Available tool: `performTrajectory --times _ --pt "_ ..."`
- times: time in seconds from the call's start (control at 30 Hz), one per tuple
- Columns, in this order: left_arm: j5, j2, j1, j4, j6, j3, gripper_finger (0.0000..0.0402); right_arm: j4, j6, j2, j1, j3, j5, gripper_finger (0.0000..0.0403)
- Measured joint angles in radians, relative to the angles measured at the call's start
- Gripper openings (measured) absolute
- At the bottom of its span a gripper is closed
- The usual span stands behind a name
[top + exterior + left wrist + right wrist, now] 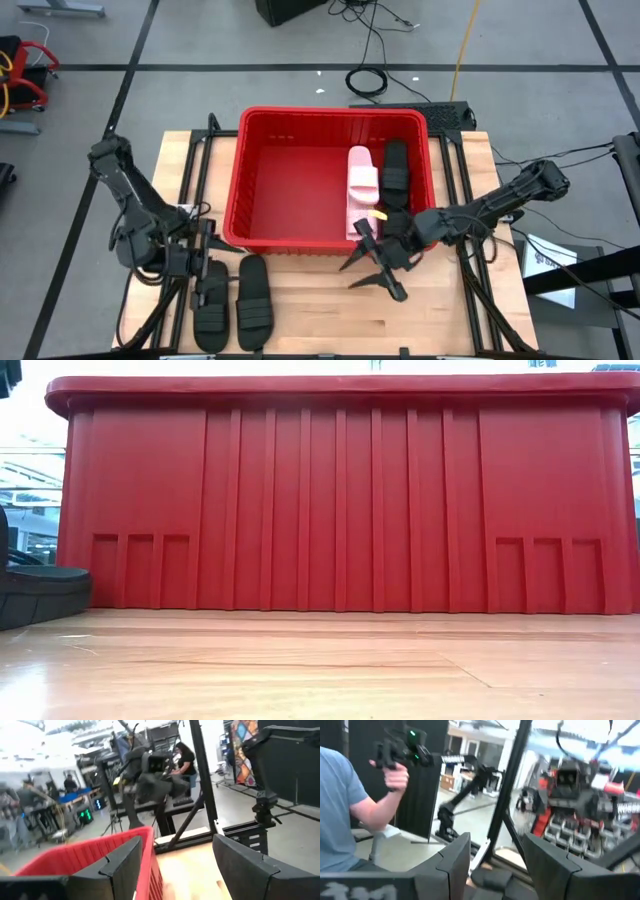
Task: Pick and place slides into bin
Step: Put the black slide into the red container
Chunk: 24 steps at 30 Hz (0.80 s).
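1. On your table [300, 310], the red bin [262, 190] sits at the far middle, its ribbed front wall filling the low view; it is the largest thing you have there.
2. Inside the bin, along its right side, you see a pale pink slide [361, 185] with a black slide [397, 172] just beside it on the right.
3. Near the table's front left, you have two more black slides: the left one [211, 308] and its neighbour [253, 302] lie side by side outside the bin.
4. Your left gripper [203, 262] hangs over the left slide's far end, fingers spread wide with nothing between them.
5. Your right gripper [375, 265] hovers just outside the bin's front right corner, above bare table, its fingers [396, 288] apart and holding nothing.
6. Beyond the table, in the right wrist view, you can see a person's hand [396, 776] gripping a dark handle.
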Motion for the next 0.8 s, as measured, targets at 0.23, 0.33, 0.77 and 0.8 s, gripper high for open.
performTrajectory --times 0.23,0.33,0.77,0.8 --pt "-0.026 0.028 -0.092 -0.079 -0.221 0.0 0.025 0.017 -0.096 0.002 0.087 -0.001 0.218 0.0171" --pt "-0.026 0.038 -0.1 -0.15 -0.346 0.0 0.025 0.02 -0.11 0.002 0.111 -0.001 0.298 0.0171" --pt "0.133 0.149 -0.06 -0.455 -0.857 0.0 0.025 0.036 -0.049 0.002 0.136 -0.001 0.308 0.0171" --pt "0.151 0.163 -0.055 -0.456 -0.871 0.0 0.025 0.036 -0.041 0.003 0.136 -0.001 0.308 0.0171"
